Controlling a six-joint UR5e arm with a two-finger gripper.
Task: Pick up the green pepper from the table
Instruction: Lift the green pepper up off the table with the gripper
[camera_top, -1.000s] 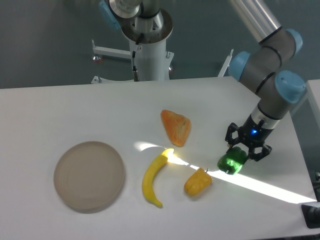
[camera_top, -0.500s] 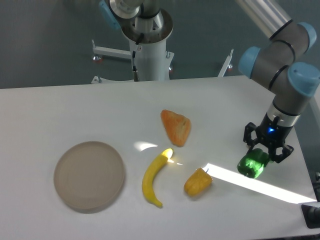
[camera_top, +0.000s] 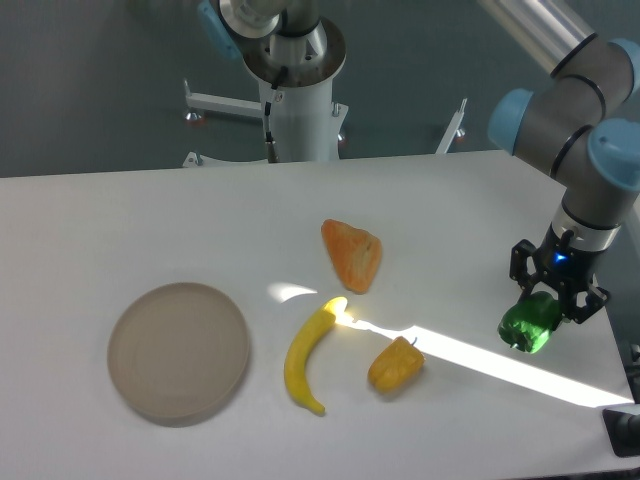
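Near the table's (camera_top: 150, 210) right edge, the claw (camera_top: 553, 296) grips the green pepper (camera_top: 529, 324), seemingly lifted clear.

the hand (camera_top: 553, 303) covers the upper part of the green pepper (camera_top: 529, 327); the finger contact points are not visible. the arm's upper links are cut off by the top and right picture edges. the tabletop (camera_top: 150, 220) runs past the left and bottom edges.
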